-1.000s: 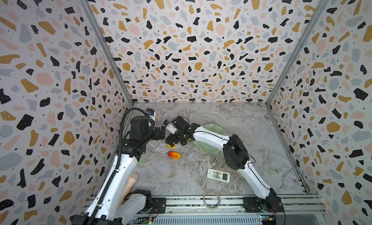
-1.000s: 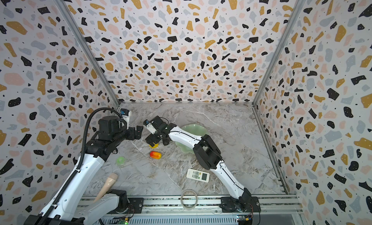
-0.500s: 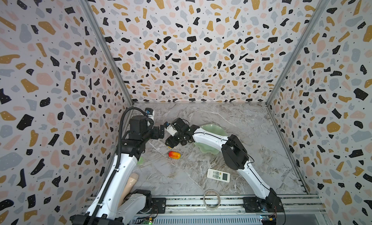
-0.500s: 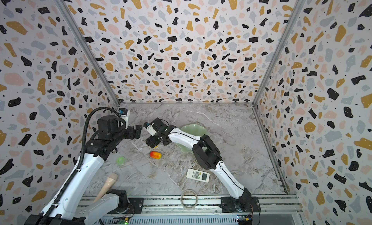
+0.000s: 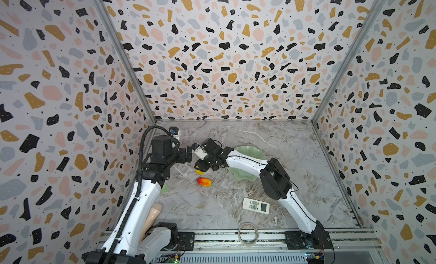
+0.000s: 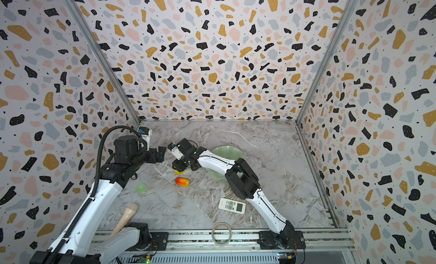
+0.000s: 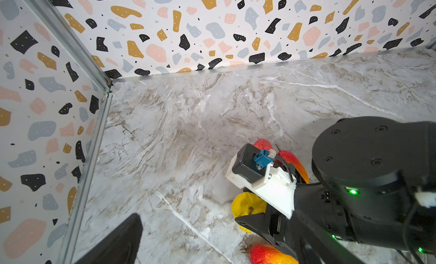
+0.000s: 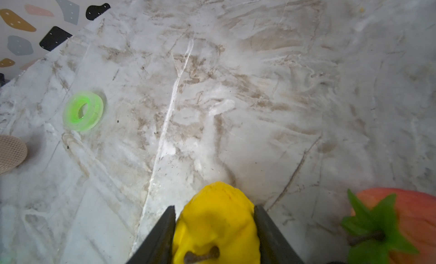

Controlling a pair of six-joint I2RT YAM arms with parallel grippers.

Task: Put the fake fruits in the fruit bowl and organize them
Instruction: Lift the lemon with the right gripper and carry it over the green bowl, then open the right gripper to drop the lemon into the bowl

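1. Fake fruits are lying on the marble table [image 5: 290, 142] outside the fruit bowl [image 5: 250, 150] [image 6: 228, 151]. Those in sight are sitting to its left in both top views.
2. The right gripper [image 5: 200, 168] [image 8: 214, 207] is reaching across the middle and clamping the lumpy yellow fruit [image 5: 200, 172] [image 6: 178, 172] [image 8: 217, 225]. Its two dark fingers [image 8: 162, 234] are pressing on opposite sides, and the fruit appears to be resting on the table.
3. A red-orange oval [image 5: 204, 181] [image 6: 182, 181] is lying near the yellow fruit, toward the front rail and apart from it.
4. A strawberry [image 8: 415, 215] with green leaves is sitting just beside the gripped fruit. From the left wrist camera, two reddish fruits [image 7: 291, 160] are peeking out from behind the right wrist.
5. The bowl is sitting toward the back of the table, with the right arm [image 5: 245, 160] crossing over it and hiding part of its dish.
6. The left gripper [image 5: 188, 154] [image 6: 161, 154] is hovering close to the right wrist. Both dark fingers are showing wide apart, so it is open.
7. A white remote [image 5: 256, 205], a clear tape ring [image 5: 247, 231], a green ring [image 6: 141, 188] and a beige object [image 5: 153, 215] are lying nearer the front.
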